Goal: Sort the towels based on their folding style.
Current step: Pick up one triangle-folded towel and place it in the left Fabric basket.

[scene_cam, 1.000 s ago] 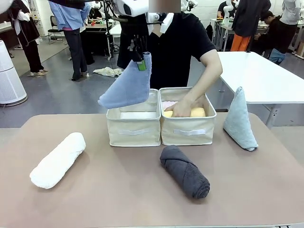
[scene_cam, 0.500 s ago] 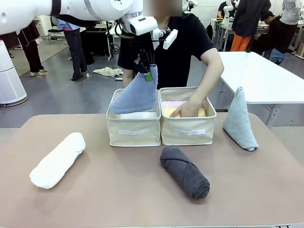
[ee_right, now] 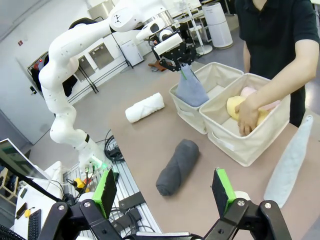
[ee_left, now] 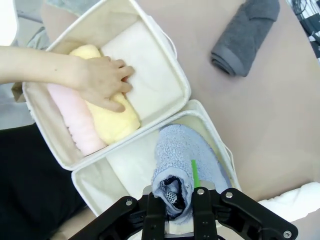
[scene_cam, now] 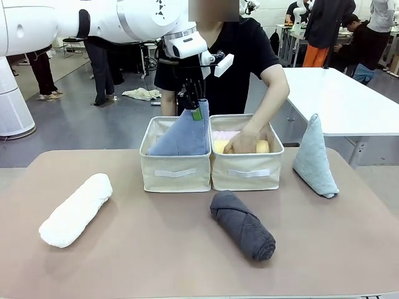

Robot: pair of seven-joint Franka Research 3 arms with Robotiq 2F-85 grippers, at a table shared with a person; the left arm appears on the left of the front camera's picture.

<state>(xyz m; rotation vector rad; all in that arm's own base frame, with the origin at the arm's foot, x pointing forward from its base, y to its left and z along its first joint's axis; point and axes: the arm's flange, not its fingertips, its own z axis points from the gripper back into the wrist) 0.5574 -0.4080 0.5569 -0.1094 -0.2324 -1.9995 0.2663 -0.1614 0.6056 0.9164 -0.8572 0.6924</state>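
Note:
My left gripper (scene_cam: 192, 104) (ee_left: 176, 196) is shut on the top corner of the lavender-blue triangle towel (scene_cam: 181, 137) (ee_left: 186, 152), which hangs down into the left bin (scene_cam: 176, 175). A person's hand (scene_cam: 240, 142) (ee_left: 102, 82) presses on the yellow roll (ee_left: 114, 119) beside the pink roll (ee_left: 75, 117) in the right bin (scene_cam: 246, 175). On the table lie the white roll (scene_cam: 76, 210), the dark grey roll (scene_cam: 242, 225) (ee_right: 177, 166) and the standing teal-grey triangle (scene_cam: 314, 157). My right gripper (ee_right: 162, 192) hovers open above the table's near right side.
Both cream bins stand side by side at the table's far middle, with the person right behind them. Another white table (scene_cam: 340, 103) stands at the back right. Bare tabletop (scene_cam: 156, 249) lies between the white and grey rolls.
My left gripper has come down and toward the bins with the lavender-blue towel, which now hangs inside the left bin. The person's hand stays on the yellow roll.

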